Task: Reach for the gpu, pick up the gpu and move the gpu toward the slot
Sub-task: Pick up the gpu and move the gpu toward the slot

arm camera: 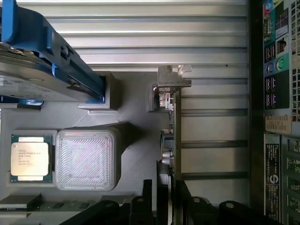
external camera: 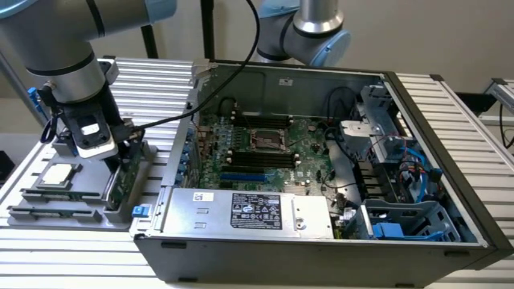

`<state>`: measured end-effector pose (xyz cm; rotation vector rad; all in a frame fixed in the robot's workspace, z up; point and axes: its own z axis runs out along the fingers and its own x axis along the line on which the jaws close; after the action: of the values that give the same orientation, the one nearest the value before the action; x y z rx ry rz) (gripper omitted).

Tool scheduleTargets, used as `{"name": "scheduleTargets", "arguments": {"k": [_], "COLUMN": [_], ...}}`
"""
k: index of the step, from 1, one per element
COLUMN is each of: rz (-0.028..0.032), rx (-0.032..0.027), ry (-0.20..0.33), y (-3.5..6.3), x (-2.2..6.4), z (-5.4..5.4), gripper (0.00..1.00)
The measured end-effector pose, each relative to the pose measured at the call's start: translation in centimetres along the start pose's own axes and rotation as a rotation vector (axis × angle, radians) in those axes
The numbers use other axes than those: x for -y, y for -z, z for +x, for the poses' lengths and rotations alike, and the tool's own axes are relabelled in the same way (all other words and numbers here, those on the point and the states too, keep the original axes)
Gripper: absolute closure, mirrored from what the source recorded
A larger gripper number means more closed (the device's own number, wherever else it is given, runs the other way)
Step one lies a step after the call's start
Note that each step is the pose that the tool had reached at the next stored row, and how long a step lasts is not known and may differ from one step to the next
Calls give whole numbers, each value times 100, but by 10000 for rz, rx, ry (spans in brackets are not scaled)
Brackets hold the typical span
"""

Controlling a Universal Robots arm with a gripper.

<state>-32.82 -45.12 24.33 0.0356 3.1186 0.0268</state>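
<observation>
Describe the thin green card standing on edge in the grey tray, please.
The gpu is a thin green circuit board with a silver metal bracket at one end. It stands on its long edge in a slot of the grey tray, to the exterior view's left of the open computer case. The end effector sits at the end away from the bracket.

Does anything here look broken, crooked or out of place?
Nothing stands out. The computer case lies open, and the gripper is at the green card, which stands on edge in its grey tray.
</observation>
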Motion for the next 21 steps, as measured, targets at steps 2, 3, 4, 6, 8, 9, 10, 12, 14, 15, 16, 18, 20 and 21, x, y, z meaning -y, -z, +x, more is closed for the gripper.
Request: {"name": "scheduleTargets", "arguments": {"k": [2,3,4,6,8,9,10,12,14,15,16,18,20,21], "rz": [0,0,0,1,1,1,1,0,0,0,0,-3,-2,0], "rx": [0,0,-1,0,0,-1,-1,0,0,0,0,2,-3,-10], "ry": [0,0,0,0,0,0,0,0,0,0,0,0,-1,-2], "y": [0,0,0,0,0,1,0,0,0,0,0,1,8,16], "x": [0,0,0,0,0,0,0,0,0,0,0,0,-1,-1], "z": [0,0,0,0,0,0,0,0,0,0,0,0,0,0], "gripper": [71,71,71,71,74,74,74,74,74,74,74,74,74,74]}}
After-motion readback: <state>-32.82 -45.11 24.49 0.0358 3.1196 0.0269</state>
